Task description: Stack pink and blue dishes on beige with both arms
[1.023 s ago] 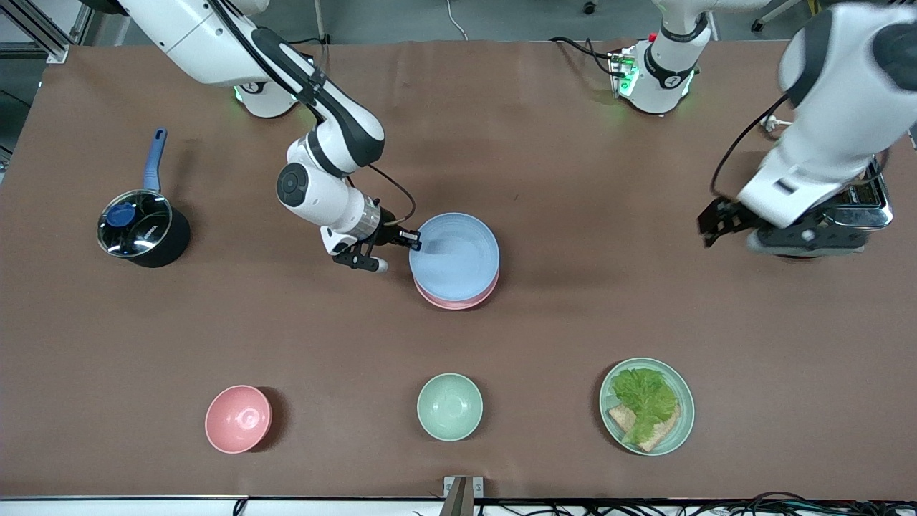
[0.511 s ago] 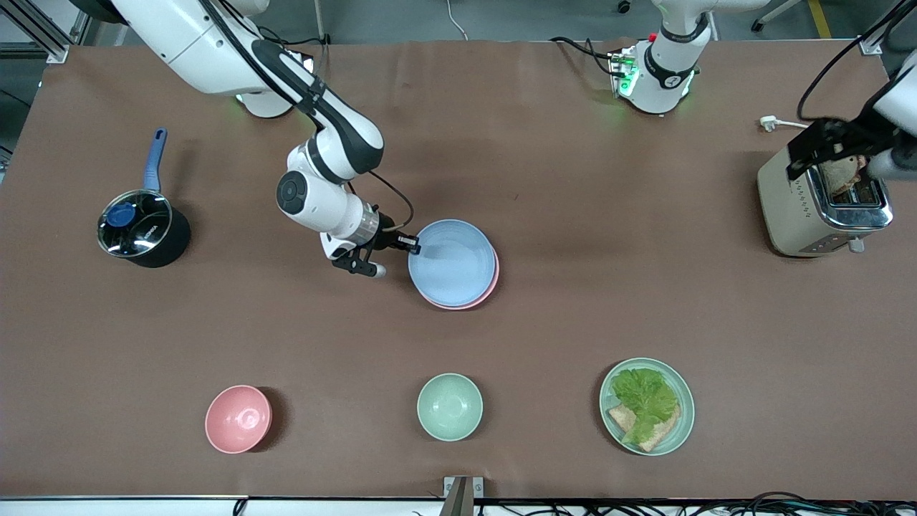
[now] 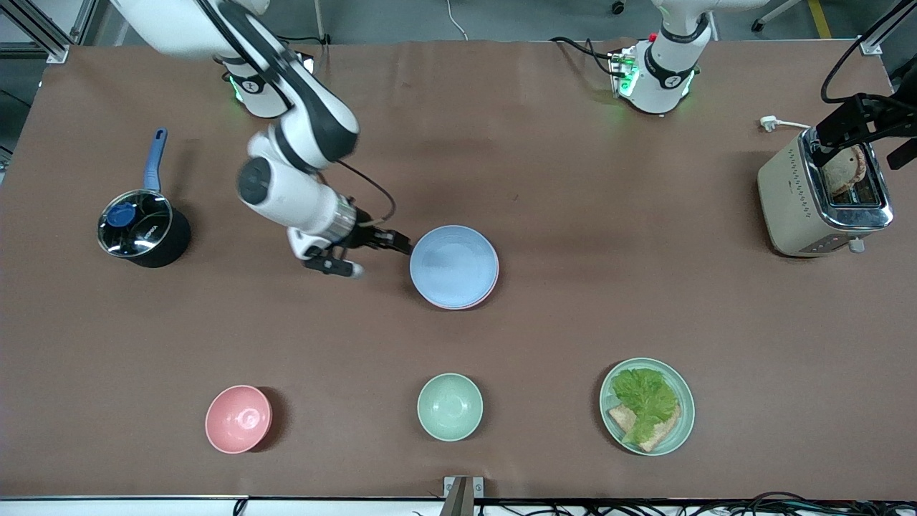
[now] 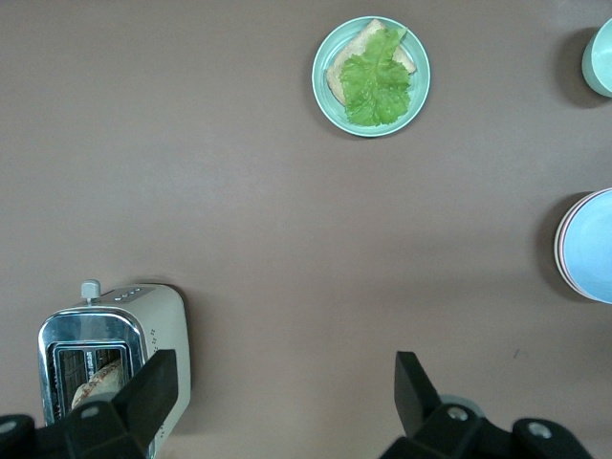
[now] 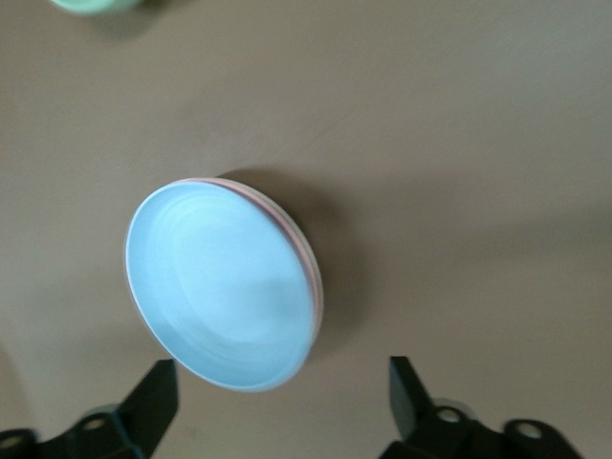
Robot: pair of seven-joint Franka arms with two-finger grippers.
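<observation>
While the stack sits mid-table, you check:
Stack: blue plate (image 3: 453,266) on pink plate (image 3: 490,291); beige plate hidden.
Right gripper (image 3: 398,244): spread wide beside blue plate; lift it straight off.
Left gripper (image 4: 282,387): wide over toaster (image 3: 824,195), waiting.

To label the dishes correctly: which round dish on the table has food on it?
The mint-green plate, with lettuce and bread on it, toward the left arm's end. The pink bowl, green bowl and blue plate hold nothing.
</observation>
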